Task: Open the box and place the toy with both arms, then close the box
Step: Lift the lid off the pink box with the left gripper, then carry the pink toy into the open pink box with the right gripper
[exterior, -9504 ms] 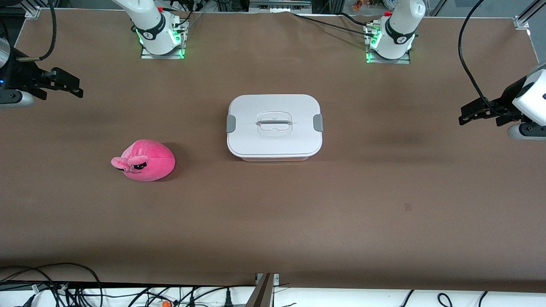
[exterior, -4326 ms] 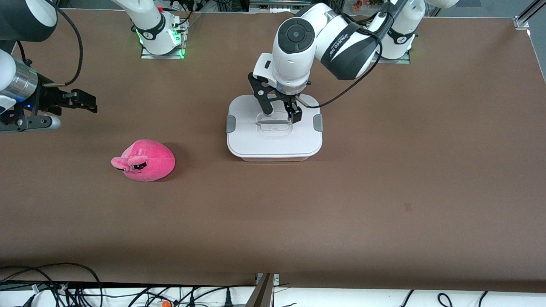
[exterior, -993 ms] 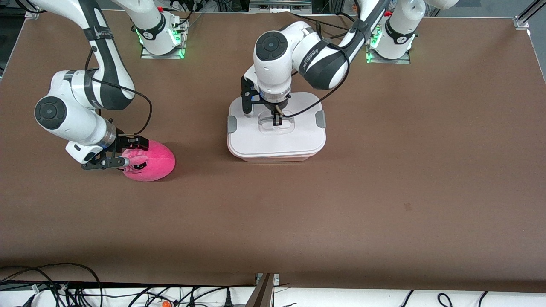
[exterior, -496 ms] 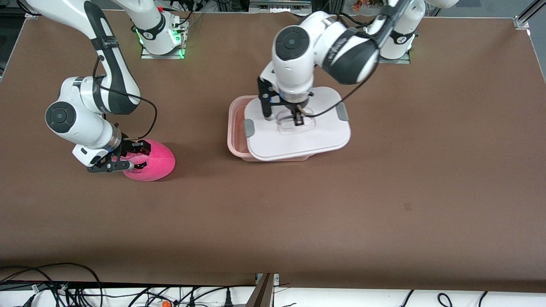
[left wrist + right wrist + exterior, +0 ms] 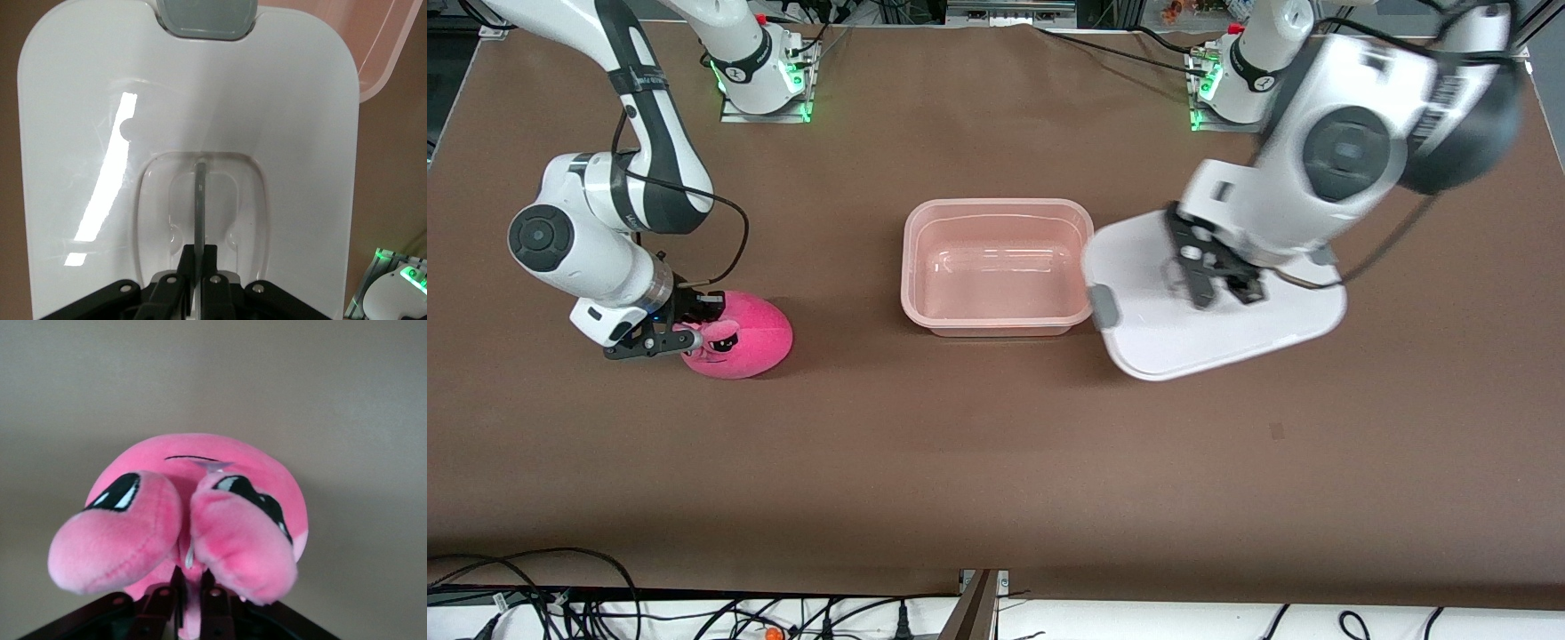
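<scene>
The rounded-rectangular translucent pinkish plastic tub (image 5: 997, 267) stands uncovered at the middle of the brown table (image 5: 996, 462), its inside showing only glare. Its white lid with grey end clips (image 5: 1209, 324) hangs in the air over the table just beside the tub, toward the left arm's end, tilted. One grey clip (image 5: 1103, 306) shows at the edge closest to the tub; the clip at the lid's other end is partly covered by the arm's wrist in the front view.

The left gripper (image 5: 1214, 283) is clenched on the thin grey bar of the lid's recessed centre handle (image 5: 199, 200). In the left wrist view the bar runs straight out from between the fingers (image 5: 212, 280), whose black tips show closed on it at the bottom of the picture. A corner of the tub's rim peeks past the lid there.

The hot-pink rounded plush toy with a dark-eyed face (image 5: 740, 333) sits on the table toward the right arm's end, well apart from the tub. The right gripper (image 5: 685, 324) is down at its face end, fingers pinched on the plush between the two paler pink ears (image 5: 240, 543). In the right wrist view the ears bulge to either side of the fingers, whose tips show between them; part of the face is hidden.
</scene>
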Action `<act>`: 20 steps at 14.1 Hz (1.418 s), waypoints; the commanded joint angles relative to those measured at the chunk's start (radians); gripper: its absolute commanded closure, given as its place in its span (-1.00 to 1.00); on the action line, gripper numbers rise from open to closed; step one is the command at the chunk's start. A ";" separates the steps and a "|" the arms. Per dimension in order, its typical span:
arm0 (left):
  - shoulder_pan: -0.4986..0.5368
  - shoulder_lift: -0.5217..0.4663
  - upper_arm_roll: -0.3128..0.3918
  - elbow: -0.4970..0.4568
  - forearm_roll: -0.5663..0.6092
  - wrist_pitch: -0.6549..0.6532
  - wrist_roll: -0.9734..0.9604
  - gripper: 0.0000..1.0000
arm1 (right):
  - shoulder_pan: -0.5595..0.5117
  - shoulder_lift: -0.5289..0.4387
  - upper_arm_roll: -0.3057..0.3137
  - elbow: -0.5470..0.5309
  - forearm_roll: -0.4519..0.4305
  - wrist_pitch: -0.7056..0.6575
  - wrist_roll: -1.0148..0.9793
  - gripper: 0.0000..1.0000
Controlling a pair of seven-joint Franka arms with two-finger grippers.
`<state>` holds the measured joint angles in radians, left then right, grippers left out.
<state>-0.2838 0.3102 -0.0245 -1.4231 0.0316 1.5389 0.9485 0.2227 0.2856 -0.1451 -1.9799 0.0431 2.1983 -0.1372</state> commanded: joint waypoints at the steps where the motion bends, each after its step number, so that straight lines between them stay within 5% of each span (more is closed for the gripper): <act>1: 0.102 -0.002 -0.012 0.033 0.001 -0.049 0.119 1.00 | -0.002 -0.025 0.001 0.065 0.017 -0.129 -0.093 1.00; 4: 0.211 -0.003 -0.012 0.044 -0.012 -0.081 0.180 1.00 | 0.007 -0.022 0.010 0.205 0.015 -0.288 -0.102 1.00; 8: 0.282 0.009 -0.009 0.087 0.011 -0.111 0.319 1.00 | 0.021 -0.011 0.105 0.380 0.073 -0.505 -0.088 1.00; 11: 0.322 0.023 -0.011 0.078 0.008 -0.111 0.329 1.00 | 0.139 -0.013 0.147 0.447 0.049 -0.529 -0.100 1.00; 16: 0.334 0.023 -0.011 0.073 0.017 -0.121 0.331 1.00 | 0.404 0.032 0.160 0.575 -0.124 -0.592 -0.136 1.00; 20: 0.333 0.023 -0.011 0.073 0.013 -0.132 0.332 1.00 | 0.526 0.140 0.160 0.642 -0.153 -0.575 -0.197 1.00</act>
<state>0.0419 0.3345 -0.0258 -1.3664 0.0323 1.4302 1.2585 0.7109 0.3407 0.0260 -1.4343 -0.0776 1.6383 -0.2862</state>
